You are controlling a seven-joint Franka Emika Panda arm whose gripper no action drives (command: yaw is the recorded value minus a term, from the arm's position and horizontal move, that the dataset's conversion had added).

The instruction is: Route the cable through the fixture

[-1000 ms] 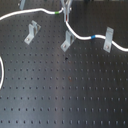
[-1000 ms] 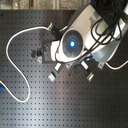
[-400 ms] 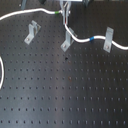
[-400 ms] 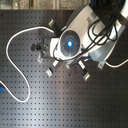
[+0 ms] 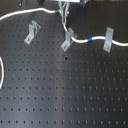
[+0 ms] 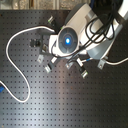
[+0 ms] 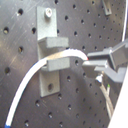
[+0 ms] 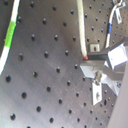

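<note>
Tool (image 7: 92,64) pinched the cable (image 7: 35,82) just beside the middle fixture (image 7: 50,50), white cord lying in its slot (seemingly seated). Best practice: keep it taut and low over the counter (image 5: 65,95) toward the next clip (image 5: 107,40).

A black perforated metal breadboard table (image 5: 65,95) carries three grey metal clip fixtures (image 5: 33,32) at twelve o'clock, a long white cable (image 5: 20,15) snaking between them.

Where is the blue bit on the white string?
The blue band on the cable sits toward the first exterior view's right, between the middle bracket and the right bracket.
</note>
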